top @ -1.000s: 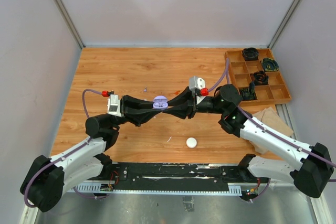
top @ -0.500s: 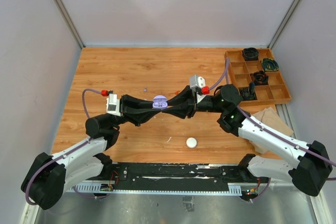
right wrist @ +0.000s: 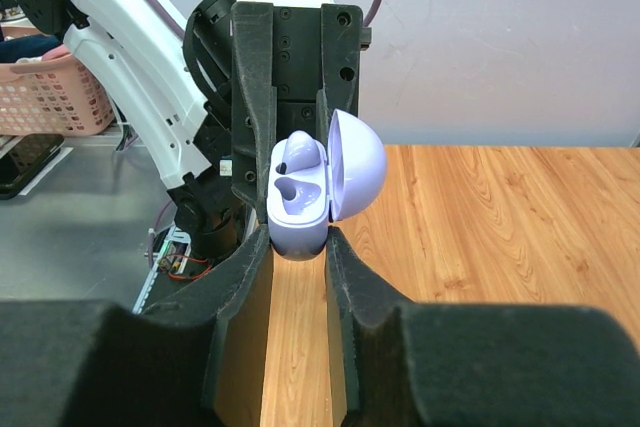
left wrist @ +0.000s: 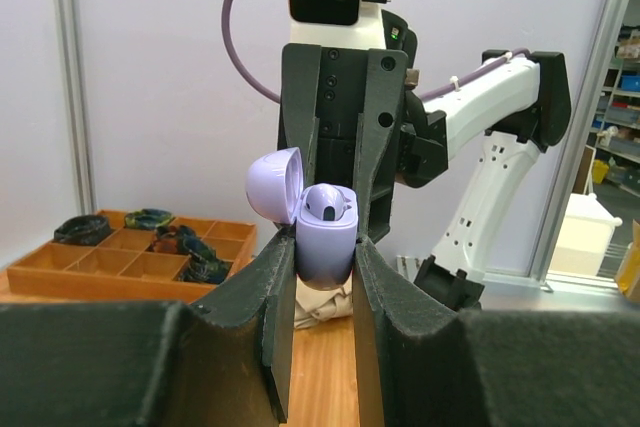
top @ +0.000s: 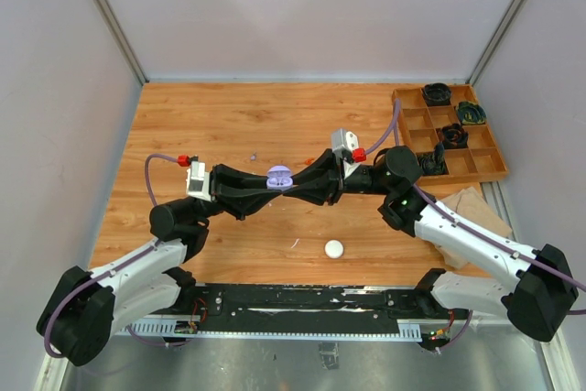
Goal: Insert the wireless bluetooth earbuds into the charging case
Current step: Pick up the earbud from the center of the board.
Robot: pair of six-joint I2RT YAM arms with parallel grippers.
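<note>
Charging case (top: pixel 279 178), lilac, held in the air over the middle of the tabletop (top: pixel 229 116), where the two arms meet tip to tip. Lid (left wrist: pixel 275 182) hinged open, body upright.

Left claw (left wrist: pixel 325 257): reaches in from 9 o'clock. Fingers nearly together, pinching the case body on both flanks, pads touching it.

Right claw (right wrist: pixel 297 247): reaches in from 3 o'clock. Narrow gap, fingertips pressed against the lower sides of the same case, so it is gripped from both ends.

Earbud (left wrist: pixel 328 205): pale purple with a dark tip, seated in a well of the open case, its top above the rim. From the right wrist, a second rounded shape lies just below it in the case. Cannot tell if that is another earbud.

On the tabletop:
- White round puck (top: pixel 334 248), at 5 o'clock from the case, near the front edge, well apart from both claws.
- Wooden compartment tray (top: pixel 414 119), at the 2 o'clock corner, dark coiled items in several cells.
- Beige crumpled cloth or soft bag, just below the tray, partly under the right arm.
- Two tiny specks, one purplish at 11 o'clock from the case, one white at 5 o'clock, both too small to identify.
</note>
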